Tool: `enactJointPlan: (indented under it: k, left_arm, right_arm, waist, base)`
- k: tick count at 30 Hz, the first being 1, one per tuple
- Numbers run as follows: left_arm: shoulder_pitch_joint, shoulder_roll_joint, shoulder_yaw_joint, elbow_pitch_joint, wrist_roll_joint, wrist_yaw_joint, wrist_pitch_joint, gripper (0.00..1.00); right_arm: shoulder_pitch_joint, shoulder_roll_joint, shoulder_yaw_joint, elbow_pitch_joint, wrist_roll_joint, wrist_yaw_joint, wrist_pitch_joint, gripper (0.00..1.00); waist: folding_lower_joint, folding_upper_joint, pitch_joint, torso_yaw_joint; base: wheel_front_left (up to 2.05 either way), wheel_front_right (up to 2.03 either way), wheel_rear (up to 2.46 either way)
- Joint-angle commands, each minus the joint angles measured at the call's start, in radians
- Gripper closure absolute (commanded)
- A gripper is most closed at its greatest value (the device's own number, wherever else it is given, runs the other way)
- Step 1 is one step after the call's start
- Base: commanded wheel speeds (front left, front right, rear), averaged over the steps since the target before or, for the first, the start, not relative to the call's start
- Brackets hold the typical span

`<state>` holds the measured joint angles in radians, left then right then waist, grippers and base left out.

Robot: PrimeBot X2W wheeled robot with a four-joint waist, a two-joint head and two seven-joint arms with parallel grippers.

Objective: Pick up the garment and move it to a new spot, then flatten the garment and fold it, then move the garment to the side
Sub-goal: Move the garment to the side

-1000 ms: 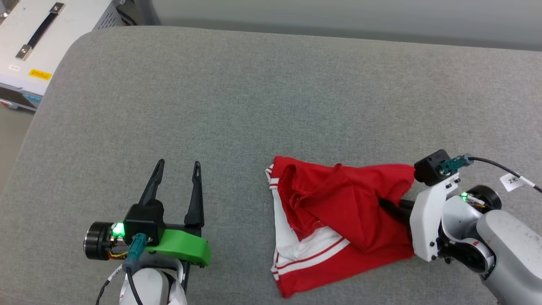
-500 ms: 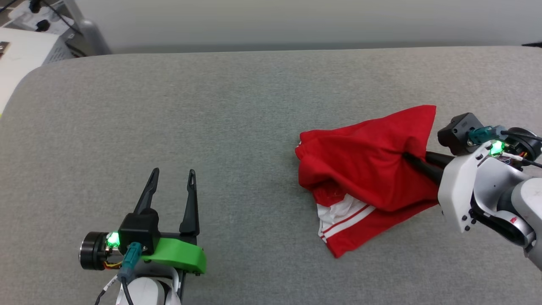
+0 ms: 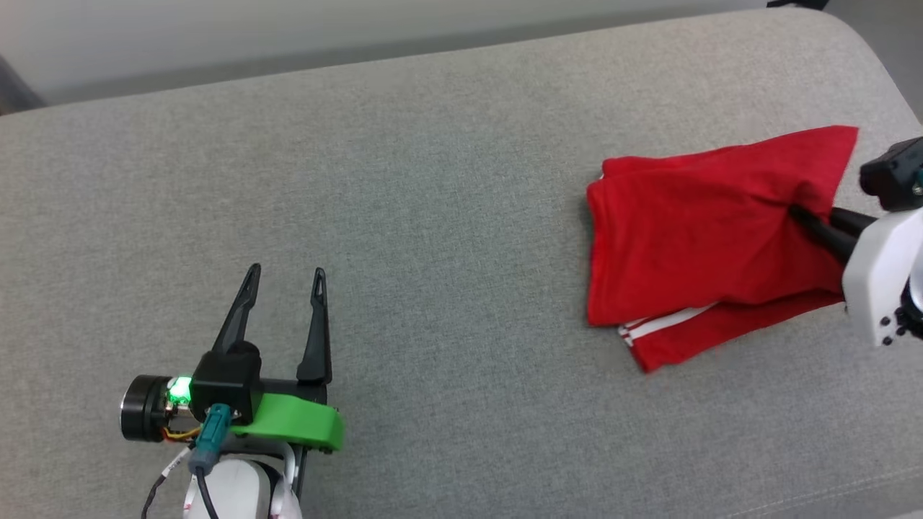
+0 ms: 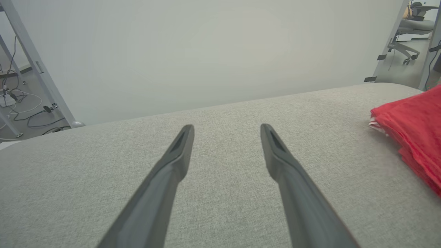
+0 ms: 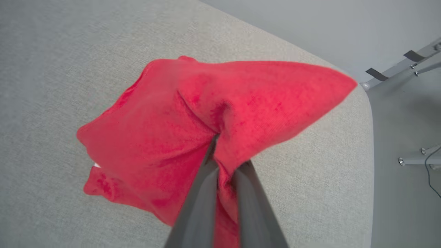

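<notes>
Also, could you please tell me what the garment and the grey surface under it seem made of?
The garment: soft matte knit, perhaps cotton or polyester; it creases where pinched. The grey surface: woven upholstery cloth, seemingly padded; fine weave, rounded edge.

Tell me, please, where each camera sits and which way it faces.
Head view: above, looking down on the grey upholstered surface; left fingers open at lower left, right fingers pinching the red garment at right.
Left wrist view: low over the surface, facing a pale wall; its own open fingers rise from the bottom.
Right wrist view: above the surface, looking down its shut fingers into the garment.
Shared: head and left wrist views both show the left fingers and the garment.
</notes>
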<state>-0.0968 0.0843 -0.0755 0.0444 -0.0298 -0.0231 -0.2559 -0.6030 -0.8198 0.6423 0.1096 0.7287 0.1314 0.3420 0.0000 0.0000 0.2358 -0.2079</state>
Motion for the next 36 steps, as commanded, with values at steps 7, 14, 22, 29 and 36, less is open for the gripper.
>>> enactJointPlan:
  k: [7, 14, 22, 29, 36]
  left_arm:
    - [-0.049, 0.046, 0.010, -0.066, 0.022, -0.005, -0.006, 0.00]
    - [-0.107, 0.074, 0.014, -0.109, 0.027, -0.010, -0.006, 0.00]
    - [-0.136, 0.090, 0.016, -0.137, 0.028, -0.005, -0.006, 0.00]
    - [-0.132, 0.092, 0.012, -0.149, 0.029, 0.007, -0.006, 0.00]
    - [-0.134, 0.082, 0.001, -0.132, 0.020, 0.015, -0.006, 0.00]
  right_arm:
    - [-0.083, -0.081, -0.054, 0.137, -0.006, -0.001, -0.026, 1.00]
    - [-0.162, -0.115, -0.117, 0.318, -0.028, -0.001, -0.065, 1.00]
    - [-0.261, -0.115, -0.169, 0.505, -0.079, -0.001, -0.121, 1.00]
    - [-0.317, -0.067, -0.178, 0.613, -0.114, -0.001, -0.182, 1.00]
    - [-0.329, -0.037, -0.201, 0.717, -0.158, -0.001, -0.261, 0.00]
  waist:
    - [0.0000, 0.0000, 0.171, -0.055]
    - [0.0000, 0.0000, 0.270, -0.041]
    - [0.0000, 0.0000, 0.333, -0.024]
    - [0.0000, 0.0000, 0.342, -0.019]
    - [0.0000, 0.0000, 0.295, 0.000]
  base:
    - [0.00, 0.00, 0.00]
    - [0.00, 0.00, 0.00]
    - [0.00, 0.00, 0.00]
    - [0.00, 0.00, 0.00]
    - [0.00, 0.00, 0.00]
